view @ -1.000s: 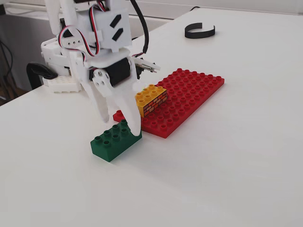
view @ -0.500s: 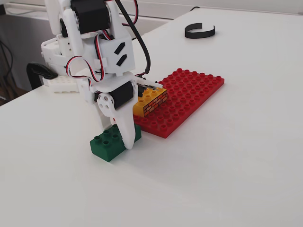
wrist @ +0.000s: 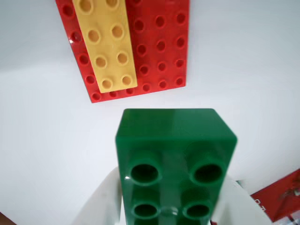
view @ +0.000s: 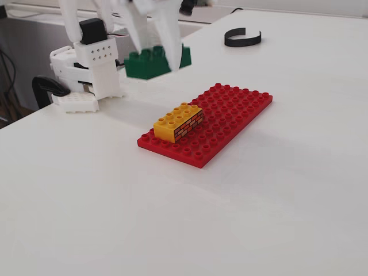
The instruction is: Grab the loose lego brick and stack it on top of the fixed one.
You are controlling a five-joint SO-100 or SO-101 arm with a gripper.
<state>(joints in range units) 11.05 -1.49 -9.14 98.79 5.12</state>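
My gripper (view: 159, 54) is shut on the dark green loose lego brick (view: 146, 64) and holds it in the air, above the table and left of the red baseplate (view: 233, 112). In the wrist view the green brick (wrist: 176, 154) fills the lower middle, studs showing, between my white fingers (wrist: 101, 204). The yellow fixed brick (view: 178, 122), with a brick-wall print on its side, sits on the near left part of the baseplate. In the wrist view the yellow brick (wrist: 107, 44) lies ahead at the upper left on the baseplate (wrist: 161, 47).
The arm's white base (view: 92, 63) and a black clamp (view: 49, 89) stand at the table's far left edge. A black curved band (view: 242, 39) lies at the back. A red object (wrist: 281, 197) shows at the wrist view's lower right corner.
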